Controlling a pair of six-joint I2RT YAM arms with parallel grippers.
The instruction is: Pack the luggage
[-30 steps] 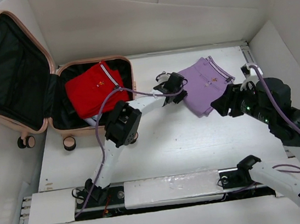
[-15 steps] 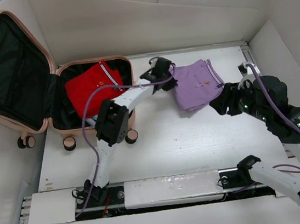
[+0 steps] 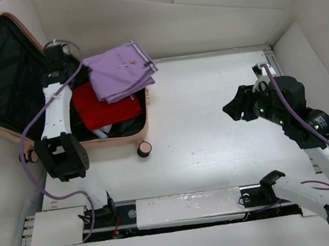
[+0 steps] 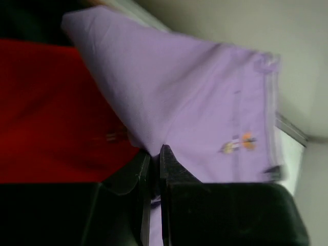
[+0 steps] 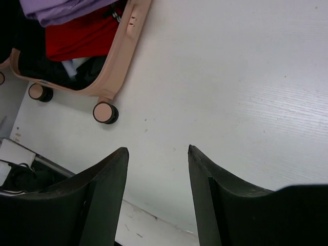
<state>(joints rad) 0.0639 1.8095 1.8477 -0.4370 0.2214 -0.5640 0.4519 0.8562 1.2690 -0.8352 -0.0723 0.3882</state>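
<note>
while the suitcase (image 3: 146, 114) lies open at the far left of the table (image 3: 216, 146) in the top view, its lid leans back against the wall; a folded purple shirt (image 3: 120, 71) hangs over its lower half, above a red shirt (image 3: 105, 106) packed inside; the left gripper (image 3: 71, 65) holds the purple shirt by its left edge; the right gripper (image 3: 232, 109) hovers over bare table, well apart from the suitcase, fingers spread.

in the left wrist view, the left gripper (image 4: 154, 154) is pressed together on a fold of the purple shirt (image 4: 195, 97), the red shirt (image 4: 46, 102) beneath.

in the right wrist view, the right gripper (image 5: 156, 149) gapes wide and empty; the suitcase (image 5: 120, 56) fills the upper left corner, a wheel (image 5: 105, 113) resting on the table (image 5: 246, 77).
</note>
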